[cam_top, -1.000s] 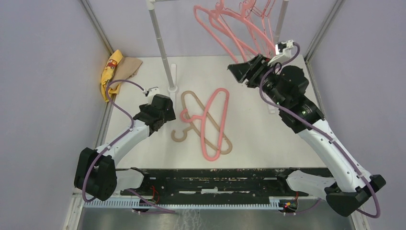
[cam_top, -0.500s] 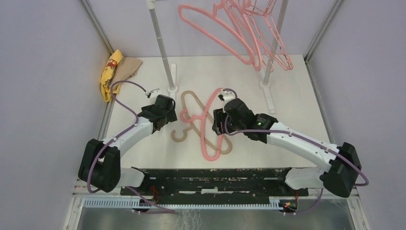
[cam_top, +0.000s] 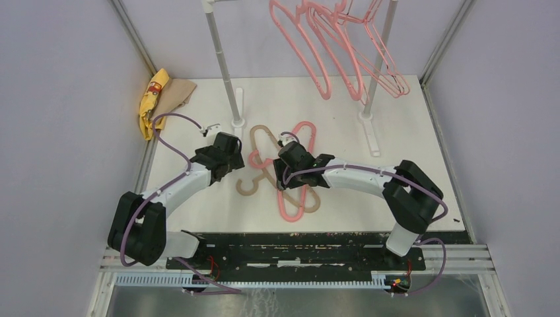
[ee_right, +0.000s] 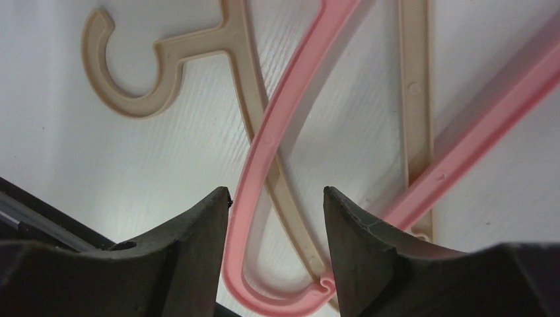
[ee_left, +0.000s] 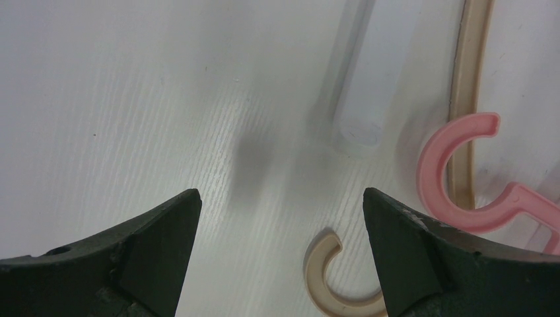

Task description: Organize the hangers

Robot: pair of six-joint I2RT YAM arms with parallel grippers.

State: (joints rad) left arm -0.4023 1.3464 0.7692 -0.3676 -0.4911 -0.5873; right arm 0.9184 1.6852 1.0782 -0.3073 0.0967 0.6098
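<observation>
A pink hanger (cam_top: 305,135) and a tan-beige hanger (cam_top: 259,136) lie crossed on the white table. Several more pink hangers (cam_top: 343,49) hang from the rack at the back. My right gripper (cam_top: 285,178) is open, low over the crossed hangers. In the right wrist view its jaws (ee_right: 276,195) straddle the pink hanger's arm (ee_right: 264,142) and the tan arm (ee_right: 247,92) beneath it, not closed on them. My left gripper (cam_top: 236,164) is open and empty. In the left wrist view (ee_left: 280,201) the tan hook (ee_left: 328,285) and pink hook (ee_left: 441,173) lie ahead to the right.
Two white upright rack poles (cam_top: 223,66) stand at the back, their flat feet on the table (cam_top: 238,105); one foot shows in the left wrist view (ee_left: 370,86). A yellow-and-tan cloth (cam_top: 158,96) lies at the far left corner. Metal frame rails border the table.
My right arm swung down from the rack to the table and now sits over the crossed hangers. The hung pink hangers sway. My left arm barely moved.
</observation>
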